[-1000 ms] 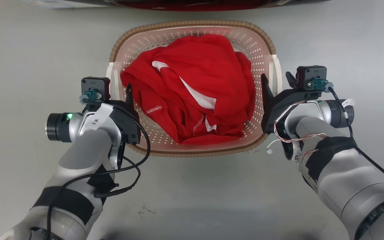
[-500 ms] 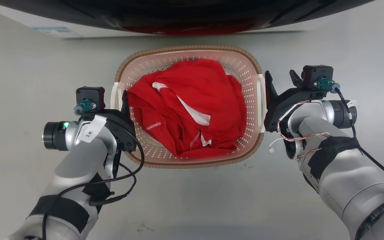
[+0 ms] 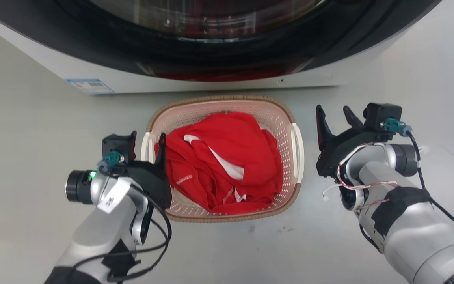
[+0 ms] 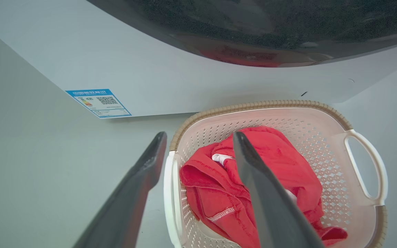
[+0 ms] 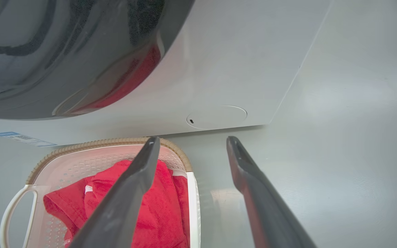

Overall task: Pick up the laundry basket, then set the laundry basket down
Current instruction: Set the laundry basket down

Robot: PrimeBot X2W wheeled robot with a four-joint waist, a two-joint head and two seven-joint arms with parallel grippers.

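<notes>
The left gripper (image 3: 147, 138) hangs open over the left side of the laundry basket (image 3: 219, 98). Its wrist view sets one dark tapered finger outside the white loop handle (image 4: 169, 193) and the other over the red garment (image 4: 274, 162). Whether either finger touches the plastic cannot be told. That view also makes the blue label (image 4: 98, 102) on the washing machine (image 4: 171, 79) sharp enough to show a QR square; from the head it is a small blue patch (image 3: 90, 85).

The basket stands on the pale grey floor (image 3: 34, 138), just in front of the machine's white panel and glossy dark door. It is a rounded rectangle of pale perforated plastic with a brown braided-looking rim. The crumpled red cloth inside has white trim and stitched hems.

The right gripper (image 3: 332, 108) is spread open beside the basket's right handle (image 3: 298, 152), with floor showing between them from the head. Its wrist view adds a round, flat cover (image 5: 216, 116) low on the machine's smooth front, and a red reflection in the curved door.
</notes>
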